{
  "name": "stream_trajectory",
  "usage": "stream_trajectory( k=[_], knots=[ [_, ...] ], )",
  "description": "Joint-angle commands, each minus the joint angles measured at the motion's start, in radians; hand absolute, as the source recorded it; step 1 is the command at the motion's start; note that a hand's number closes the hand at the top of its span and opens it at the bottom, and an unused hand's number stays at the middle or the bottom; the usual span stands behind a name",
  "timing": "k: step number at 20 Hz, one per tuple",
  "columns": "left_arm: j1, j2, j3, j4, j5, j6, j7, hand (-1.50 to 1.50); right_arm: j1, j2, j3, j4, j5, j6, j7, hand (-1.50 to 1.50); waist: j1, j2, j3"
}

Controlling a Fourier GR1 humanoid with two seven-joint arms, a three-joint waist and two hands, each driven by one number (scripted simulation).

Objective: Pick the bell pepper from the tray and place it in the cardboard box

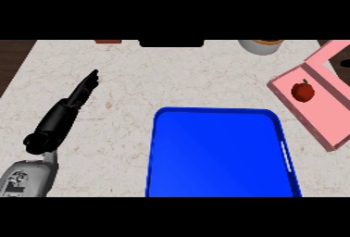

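A blue tray (219, 152) lies on the counter at the lower middle, with nothing on its visible surface. A red bell pepper (303, 90) sits inside a pink open box (321, 120) at the right edge. My left hand (80, 95) shows at the left, fingers straight and pointing up and away, holding nothing. It is well left of the tray and far from the box. My right hand does not show.
A pale round container (261, 45) stands at the back edge, right of centre. A dark object (171, 43) and a small brown one (108, 41) sit at the back edge. The counter's dark left edge (14, 60) runs diagonally at the upper left.
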Motion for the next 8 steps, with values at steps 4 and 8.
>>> stream_trajectory(
  k=[4,8],
  knots=[
    [0.003,0.019,0.019,-0.012,0.014,-0.025,-0.02,0.0,0.017,-0.059,-0.257,0.104,-0.22,-0.065,0.013,-1.5,0.016,0.008,-0.001],
    [0.005,-0.015,0.002,0.022,-0.01,-0.006,-0.025,0.0,0.084,-0.134,-0.294,0.15,-0.261,-0.054,-0.084,-1.5,0.017,0.011,-0.002]
  ],
)
